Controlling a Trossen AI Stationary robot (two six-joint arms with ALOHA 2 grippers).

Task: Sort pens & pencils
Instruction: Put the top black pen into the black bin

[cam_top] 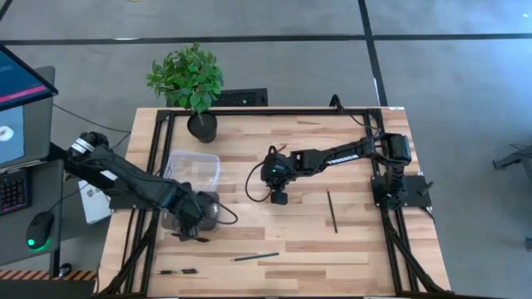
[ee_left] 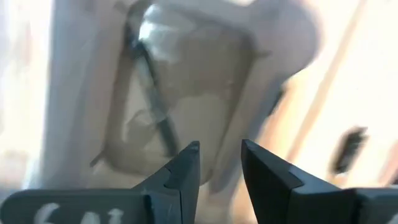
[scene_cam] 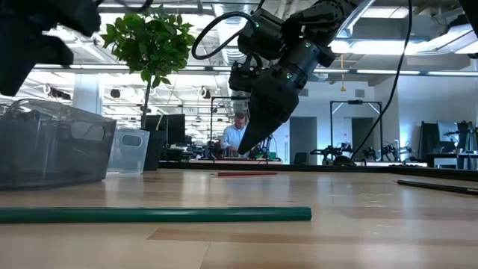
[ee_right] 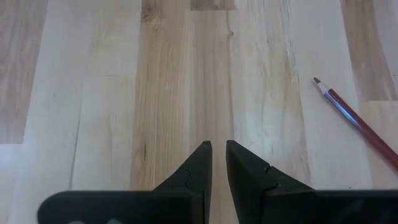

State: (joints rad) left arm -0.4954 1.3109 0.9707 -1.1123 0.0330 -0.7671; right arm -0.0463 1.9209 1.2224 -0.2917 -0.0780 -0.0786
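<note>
From above, we see our left tool over the dark bin beside the clear bin, while four sticks lie loose on the bench: a dark pencil, a green one, a red one and a short black pen. Level with the bench, our right tool hangs empty above the wood. Our left wrist shows the fingers slightly parted, empty, over a bin holding a dark pen. Our right wrist shows narrow, empty jaws near a red pencil. Most sorting is left.

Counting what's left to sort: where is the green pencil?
In the high view the green pencil lies near the table's front edge, between both arms, right of the left gripper.
</note>
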